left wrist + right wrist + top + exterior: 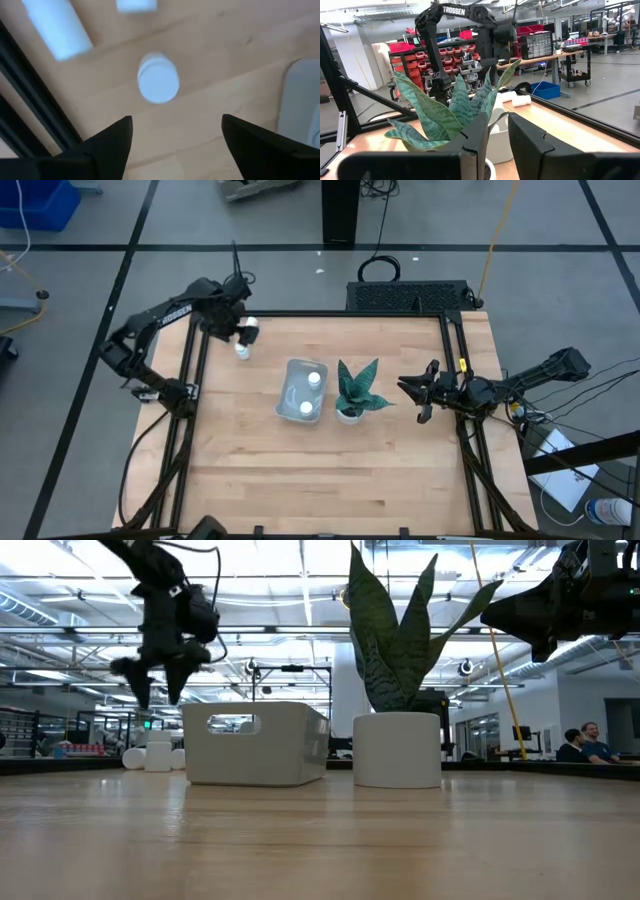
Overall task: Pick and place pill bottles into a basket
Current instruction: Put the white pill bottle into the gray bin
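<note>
My left gripper (232,330) (175,132) hangs open above the far left of the table, pointing down. Below it and a little past its fingertips, a white pill bottle (158,80) (242,352) stands upright on its base. Two more pill bottles (57,25) (136,5) lie close by. The pale basket (303,390) (255,745) sits mid-table with two bottles (314,379) (306,409) in it. My right gripper (420,390) (497,142) waits at the right edge, level, with a narrow gap between its fingers and nothing in it.
A white pot with a green spiky plant (352,392) (397,748) stands right beside the basket, between it and my right gripper. Black frame rails (195,370) run along the table's left and right sides. The near half of the wooden table (320,480) is bare.
</note>
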